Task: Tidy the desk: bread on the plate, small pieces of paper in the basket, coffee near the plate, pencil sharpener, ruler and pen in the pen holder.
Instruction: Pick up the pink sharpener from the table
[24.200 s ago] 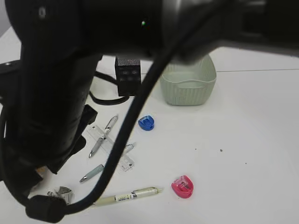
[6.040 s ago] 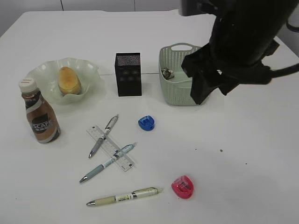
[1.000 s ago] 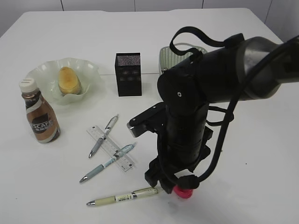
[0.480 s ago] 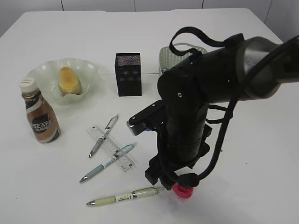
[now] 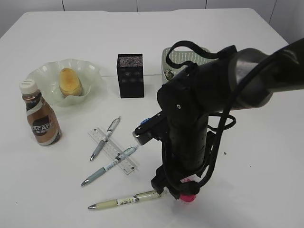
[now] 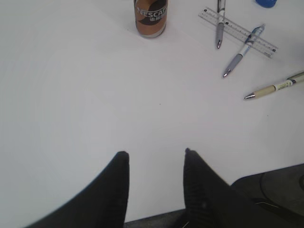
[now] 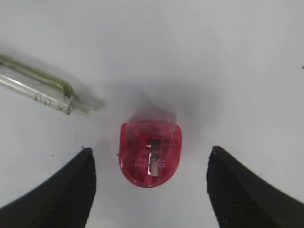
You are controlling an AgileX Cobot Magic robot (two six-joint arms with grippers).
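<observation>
Hovering low over the desk [image 5: 266, 156], the right claw [image 7: 149, 166] has its jaws spread wide w/ the pink sharpener [image 7: 150, 153] lying flat btwn them, touching neither finger. In the right wrist view the sharpener sits roughly centred in the gap, a bit nearer the left finger [image 7: 61, 190] than the right one. Its rounded end points toward the wrist, flat end away; the blade slot runs along that same line, so the jaws would meet its two curved sides. Nothing gripped yet.

A clear pen tip [image 7: 42, 92] lies just up-left of the sharpener, close but apart from it; judged, a straight drop should clear it, though that finger has little spare room on that side.

In the exterior view the right arm [image 5: 199, 118] covers most of the sharpener; only a pink sliver shows by the cream pen [image 5: 126, 200].

Left claw [image 6: 154, 164] is part open, empty, well away over bare desk near the coffee [image 6: 150, 16]. So the right arm is clearly the nearer one.

Holder [image 5: 130, 76] stands up-left of the sharpener, well apart, past the ruler [image 5: 112, 150] and the two pens crossing it. Likely next step: drop, close, lift, carry that way.
</observation>
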